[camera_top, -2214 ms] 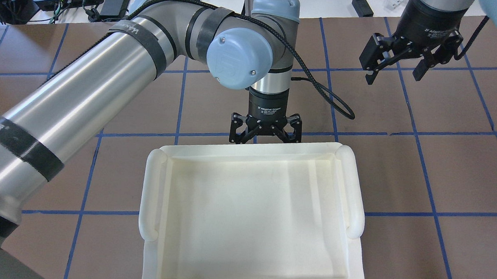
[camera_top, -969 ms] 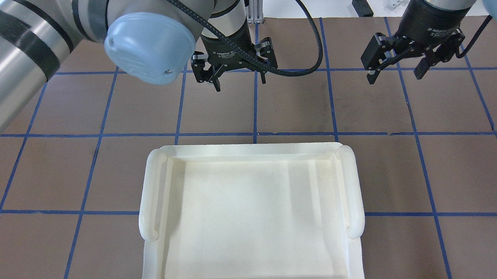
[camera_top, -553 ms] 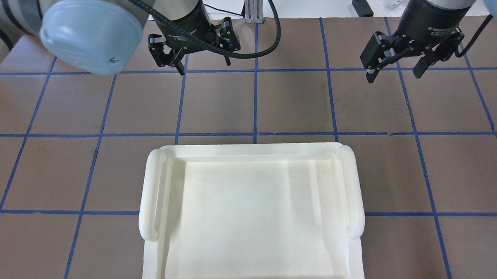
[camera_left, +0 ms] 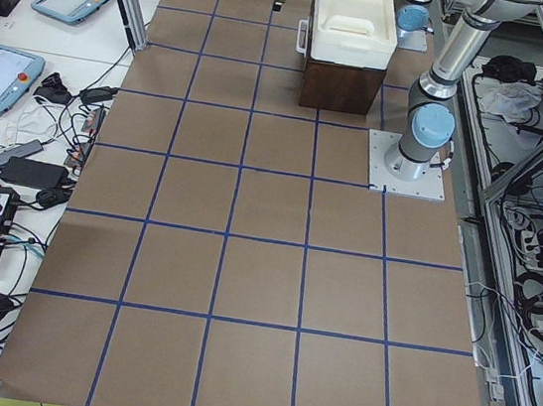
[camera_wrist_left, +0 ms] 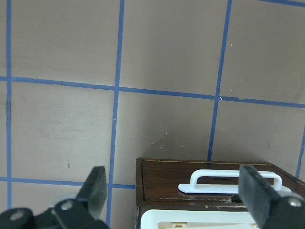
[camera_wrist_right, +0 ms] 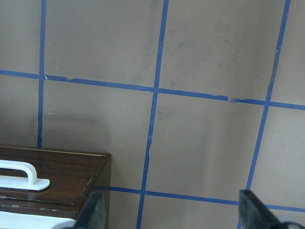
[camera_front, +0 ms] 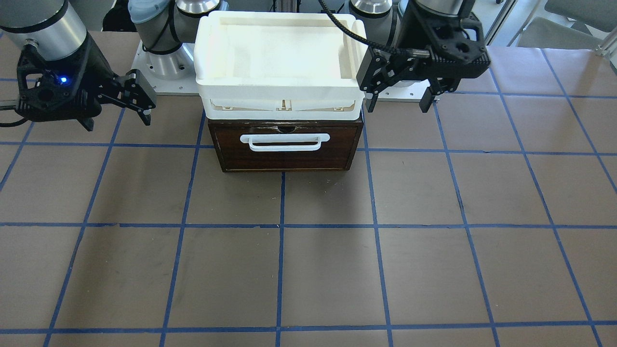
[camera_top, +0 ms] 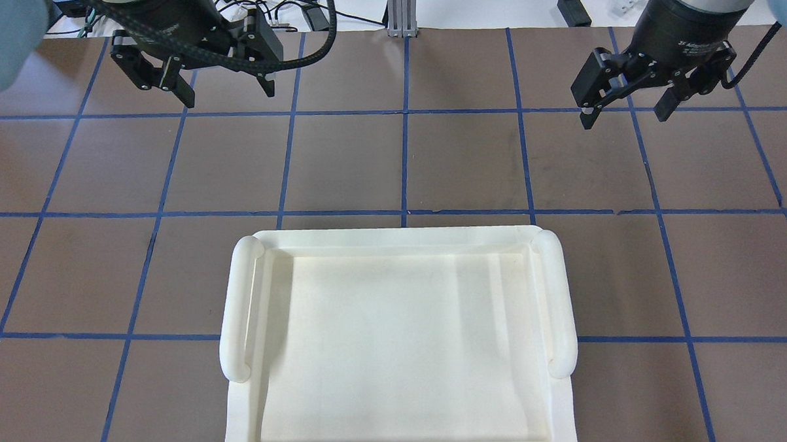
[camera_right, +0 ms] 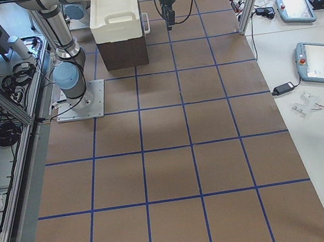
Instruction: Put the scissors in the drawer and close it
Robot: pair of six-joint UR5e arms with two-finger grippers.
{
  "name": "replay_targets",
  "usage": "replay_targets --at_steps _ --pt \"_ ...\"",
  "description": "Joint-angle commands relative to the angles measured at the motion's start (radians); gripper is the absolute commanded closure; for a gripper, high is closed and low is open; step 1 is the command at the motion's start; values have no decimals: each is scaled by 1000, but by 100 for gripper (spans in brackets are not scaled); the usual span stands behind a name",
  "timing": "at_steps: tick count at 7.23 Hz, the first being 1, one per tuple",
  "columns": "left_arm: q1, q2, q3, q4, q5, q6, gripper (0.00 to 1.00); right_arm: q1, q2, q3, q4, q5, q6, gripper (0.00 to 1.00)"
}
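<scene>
"Exterior front-facing view first. Where are the scissors?"

"I cannot see them in any view. They are not on the counter and not in the white tray. Maybe they are inside the drawer, but that is only my guess."

"Is the drawer open?"

"No. Its brown front sits flat against the box, under the tray. It looks shut."

"What about the hands?"

"The left hand hangs in the air just beside the tray's corner. Its fingers are spread wide and nothing is in them. The right hand hangs on the other side, a little more away from the box. It is spread wide too and holds nothing."

"Which way is the drawer from them?"

"It sits between the two hands. Its white handle is a long bar that runs left to right, on the side far from the robot. The left hand looks nearer. Its camera sees most of the handle, and the right one sees only an end."

"What is left to do?"

"Not much, I think. The job looks done."
</scene>
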Motion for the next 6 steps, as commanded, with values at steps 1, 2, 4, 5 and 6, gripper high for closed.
replay_targets --at_steps 1,2,4,5,6 --pt "39 -14 -5 46 -12 53 0 0 -4 0 3 3 0 0" --pt "39 -26 -5 72 -9 66 0 0 -4 0 3 3 -1 0" --pt "36 -22 -17 77 1 102 0 0 -6 2 4 4 0 0" --pt "35 -19 -19 59 -5 102 0 0 -6 2 3 3 0 0" --pt "32 -5 -19 -37 -3 102 0 0 -4 2 1 4 0 0"
